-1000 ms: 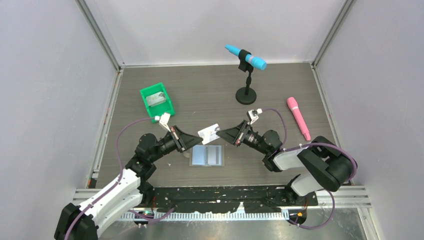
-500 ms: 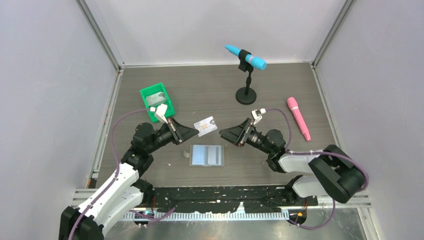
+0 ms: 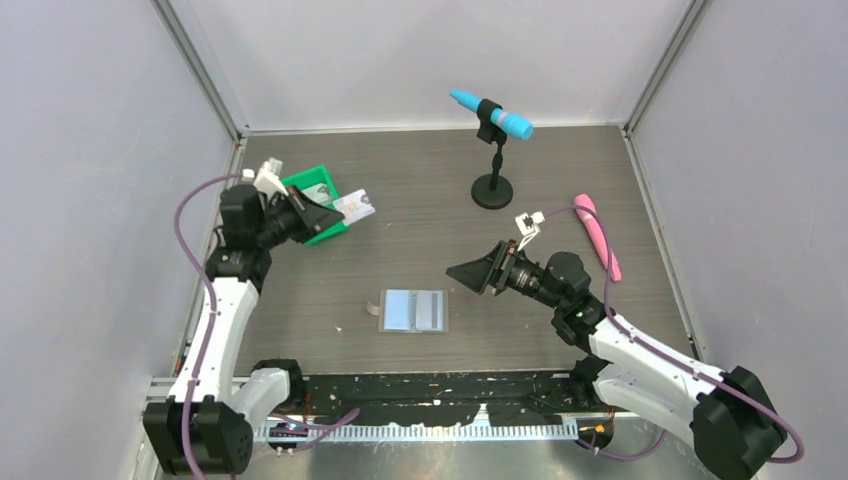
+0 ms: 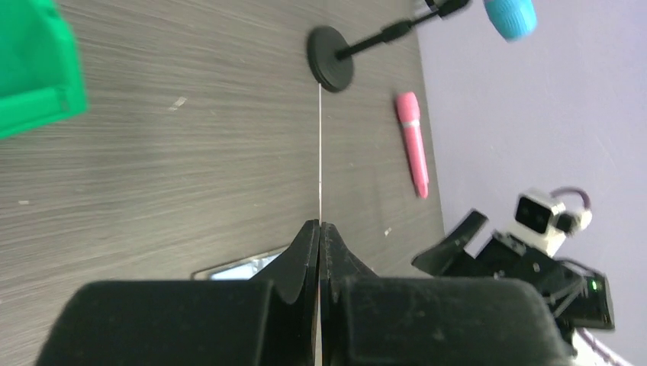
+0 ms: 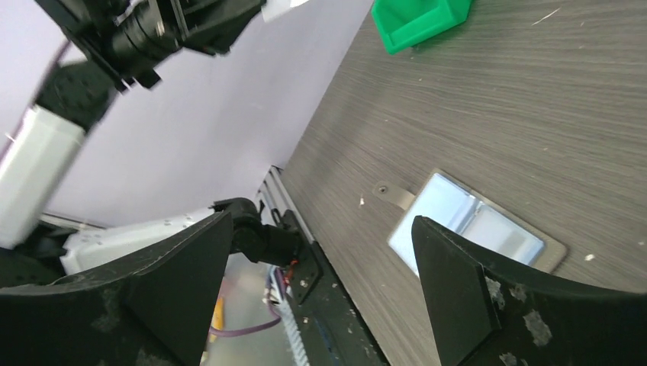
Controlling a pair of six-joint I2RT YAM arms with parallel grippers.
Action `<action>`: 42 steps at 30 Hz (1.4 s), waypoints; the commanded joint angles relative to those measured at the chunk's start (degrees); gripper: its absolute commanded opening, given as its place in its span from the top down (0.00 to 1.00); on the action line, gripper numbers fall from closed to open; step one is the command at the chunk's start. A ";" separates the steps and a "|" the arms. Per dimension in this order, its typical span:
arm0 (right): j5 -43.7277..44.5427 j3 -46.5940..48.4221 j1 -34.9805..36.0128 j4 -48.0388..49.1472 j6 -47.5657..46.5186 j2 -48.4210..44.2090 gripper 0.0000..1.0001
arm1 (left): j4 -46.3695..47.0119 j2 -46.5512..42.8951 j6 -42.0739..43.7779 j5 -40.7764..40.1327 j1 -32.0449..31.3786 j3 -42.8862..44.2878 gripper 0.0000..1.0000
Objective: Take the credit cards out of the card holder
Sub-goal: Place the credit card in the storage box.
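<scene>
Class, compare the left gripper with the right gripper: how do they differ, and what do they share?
The left gripper is shut on a credit card; the right gripper is open and empty. The left gripper is beside the green bin; the right gripper is nearer the card holder. Both are black.

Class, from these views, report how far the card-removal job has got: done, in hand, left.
Done: the card holder lies open, and two credit cards are out of it, one of them in the green bin. In hand: the left gripper pinches the other card by the green bin. Left: letting it go; the right gripper is open and empty. Whether more cards sit in the pockets cannot be told.
</scene>
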 commanded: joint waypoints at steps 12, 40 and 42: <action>3.07 7.48 -0.15 -19.14 -14.24 -4.51 0.05 | -20.27 24.82 14.23 -9.38 12.04 24.72 1.00; 6.99 11.58 -0.31 -18.85 -14.27 4.74 0.05 | -23.48 54.65 16.18 -11.66 13.65 48.16 1.00; 6.99 11.66 -0.33 -18.66 -13.92 5.17 0.04 | -23.00 55.44 16.07 -11.62 13.69 48.21 1.00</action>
